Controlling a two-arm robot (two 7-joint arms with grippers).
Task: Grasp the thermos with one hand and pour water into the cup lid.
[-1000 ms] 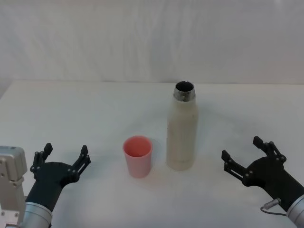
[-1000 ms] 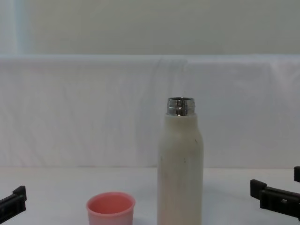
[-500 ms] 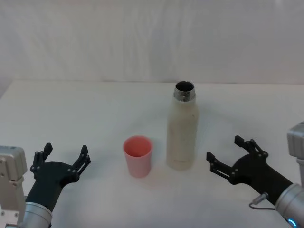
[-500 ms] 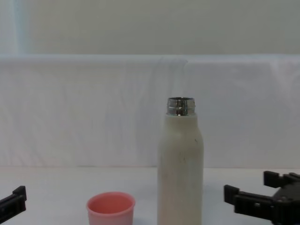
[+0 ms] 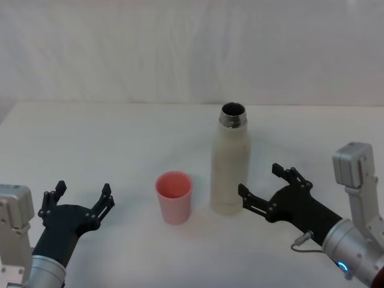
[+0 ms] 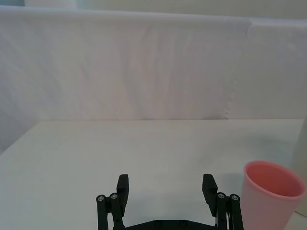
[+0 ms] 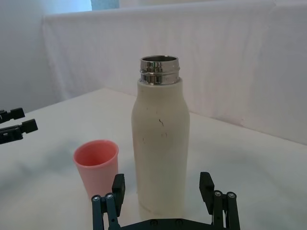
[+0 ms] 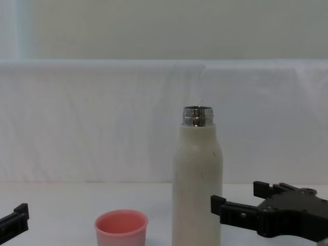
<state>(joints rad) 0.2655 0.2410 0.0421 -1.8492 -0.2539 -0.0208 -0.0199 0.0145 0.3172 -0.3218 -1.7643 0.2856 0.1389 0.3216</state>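
White table [image 5: 120,138]; white draped backdrop [image 5: 180,54]

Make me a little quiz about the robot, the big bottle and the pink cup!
1. True or false: the thermos stands upright with its steel neck uncovered.
2. Which pincer is closest to the thermos? A) left pincer B) right pincer
3. Fill in: the cup lid stands on the thermos's ___ side, by the robot's own sides.

Key:
1. True.
2. B; it is open beside the thermos, not yet gripping it. The left pincer waits open near the table's front edge.
3. Left.
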